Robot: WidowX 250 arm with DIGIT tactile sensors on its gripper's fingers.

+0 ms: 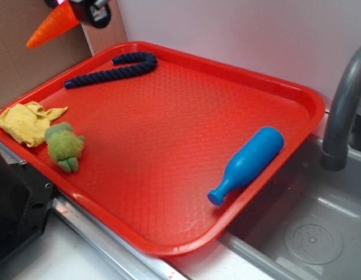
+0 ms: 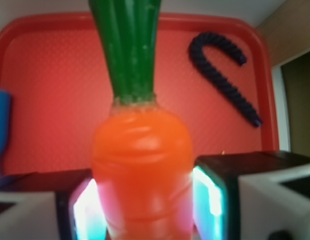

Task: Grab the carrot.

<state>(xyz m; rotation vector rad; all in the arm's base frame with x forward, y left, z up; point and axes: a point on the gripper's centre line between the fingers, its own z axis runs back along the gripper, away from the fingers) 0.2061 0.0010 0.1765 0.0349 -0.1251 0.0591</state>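
The orange carrot [image 2: 142,170] with its dark green top fills the wrist view, pinched between the two lit pads [image 2: 207,197] of my gripper [image 2: 144,205], which is shut on it. In the exterior view the carrot [image 1: 52,24] hangs high at the top left corner, its tip pointing down-left, well above the red tray [image 1: 168,140]. Only the lower edge of the gripper [image 1: 87,9] shows there; the rest is cut off by the frame.
On the tray lie a dark blue rope [image 1: 113,68] at the back, a blue bottle [image 1: 247,163] at the right edge, and a yellow cloth [image 1: 25,121] with a fuzzy green plush [image 1: 65,146] at the left. A grey faucet [image 1: 343,111] and sink [image 1: 308,227] stand to the right.
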